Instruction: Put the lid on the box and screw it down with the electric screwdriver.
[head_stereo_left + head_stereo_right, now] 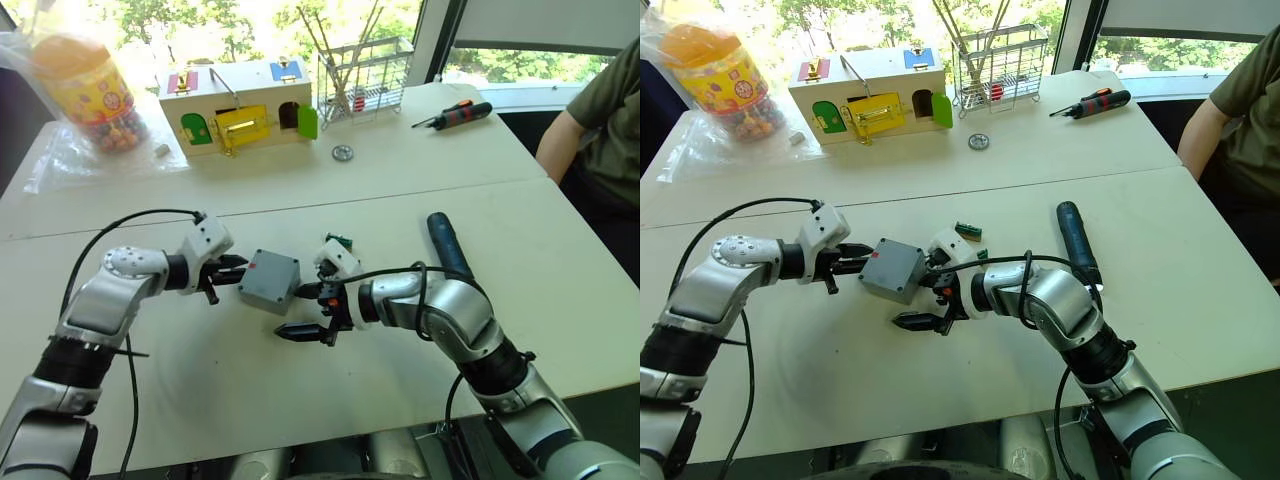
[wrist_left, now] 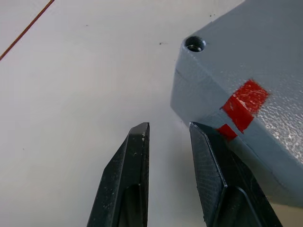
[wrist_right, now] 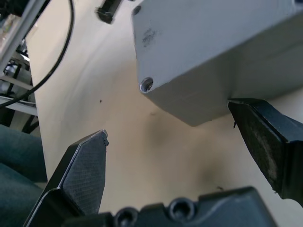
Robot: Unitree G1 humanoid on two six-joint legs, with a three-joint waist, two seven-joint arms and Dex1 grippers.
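While the box is sitting between both grippers with the lid on, the left gripper is showing narrowly parted beside its red mark. The right gripper is gaping wide, one fingertip touching the box's wall; the electric screwdriver is lying behind it.

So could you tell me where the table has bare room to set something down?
Bare patches: the near table edge below both grippers, and the far-right stretch between the electric screwdriver and the orange-and-black screwdriver. It is crowded around the box and along the back by the wooden latch box.
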